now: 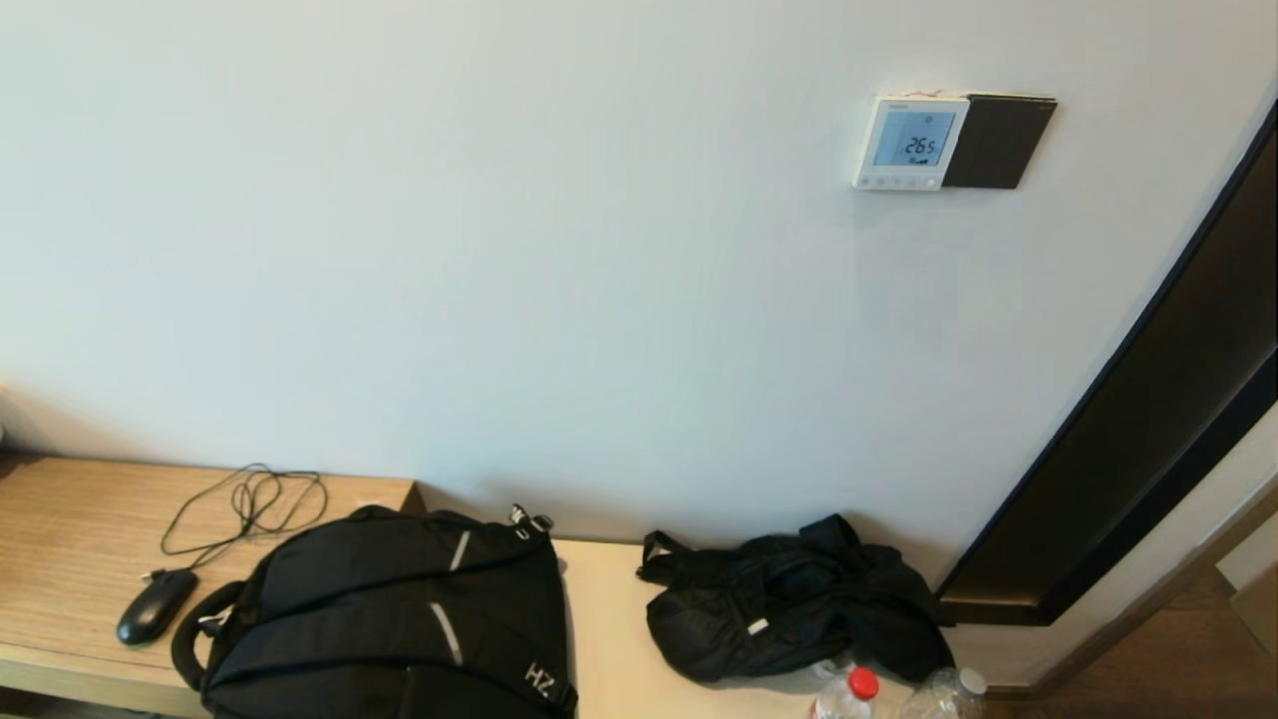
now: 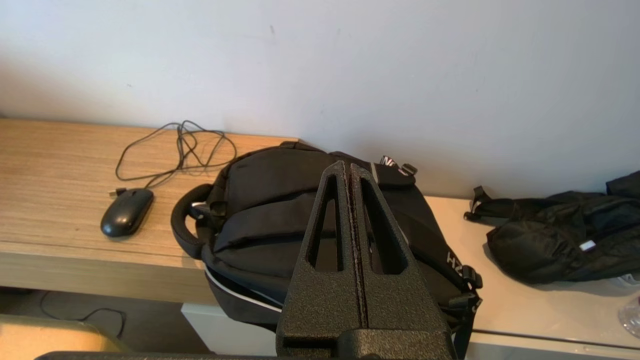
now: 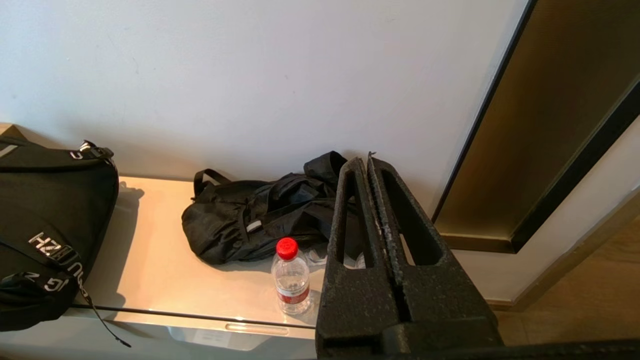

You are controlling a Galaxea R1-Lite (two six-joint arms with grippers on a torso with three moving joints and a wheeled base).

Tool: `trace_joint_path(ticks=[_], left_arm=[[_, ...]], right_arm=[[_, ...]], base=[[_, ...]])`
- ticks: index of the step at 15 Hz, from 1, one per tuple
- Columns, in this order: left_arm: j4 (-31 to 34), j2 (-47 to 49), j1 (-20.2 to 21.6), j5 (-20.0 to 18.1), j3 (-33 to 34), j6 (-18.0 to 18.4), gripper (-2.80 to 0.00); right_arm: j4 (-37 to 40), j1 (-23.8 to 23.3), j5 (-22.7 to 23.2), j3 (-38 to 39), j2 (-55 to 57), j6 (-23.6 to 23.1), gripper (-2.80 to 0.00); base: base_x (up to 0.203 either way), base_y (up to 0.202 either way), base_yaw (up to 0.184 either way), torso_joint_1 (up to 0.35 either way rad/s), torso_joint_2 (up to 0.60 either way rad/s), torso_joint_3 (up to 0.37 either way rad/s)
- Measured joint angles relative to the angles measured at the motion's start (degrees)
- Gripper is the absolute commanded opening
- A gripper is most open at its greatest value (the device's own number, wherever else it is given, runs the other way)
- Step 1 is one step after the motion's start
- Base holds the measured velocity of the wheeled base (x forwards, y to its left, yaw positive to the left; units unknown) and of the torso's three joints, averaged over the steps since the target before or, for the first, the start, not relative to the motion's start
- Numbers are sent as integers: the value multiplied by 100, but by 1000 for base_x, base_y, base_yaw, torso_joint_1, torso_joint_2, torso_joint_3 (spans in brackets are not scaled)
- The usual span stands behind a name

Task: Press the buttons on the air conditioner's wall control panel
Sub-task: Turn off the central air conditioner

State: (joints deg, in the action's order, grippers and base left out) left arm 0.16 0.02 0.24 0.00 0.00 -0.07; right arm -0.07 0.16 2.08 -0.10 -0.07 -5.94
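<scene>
White panel (image 1: pixel 911 143) sits high on the wall, far above the counter (image 1: pixel 70 539). Both grippers, left (image 2: pixel 348 167) and right (image 3: pixel 366 161), have fingers pressed together, holding nothing. Lift the right one and poke gently at the tiny buttons (image 1: pixel 896 182).

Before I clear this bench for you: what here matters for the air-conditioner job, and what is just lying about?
For the job:
control panel
buttons
left gripper, shut
right gripper, shut

Lying about:
backpack
small black bag
mouse
red-capped bottle
second bottle
</scene>
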Motion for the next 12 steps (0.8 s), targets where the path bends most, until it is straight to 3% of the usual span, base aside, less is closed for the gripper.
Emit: trace_joint_path(ticks=[12], left_arm=[[2,0,0,0,0,0,-280]], right_arm=[[2,-2,-27,2,0,119,-280]], base=[[0,0,0,0,0,0]])
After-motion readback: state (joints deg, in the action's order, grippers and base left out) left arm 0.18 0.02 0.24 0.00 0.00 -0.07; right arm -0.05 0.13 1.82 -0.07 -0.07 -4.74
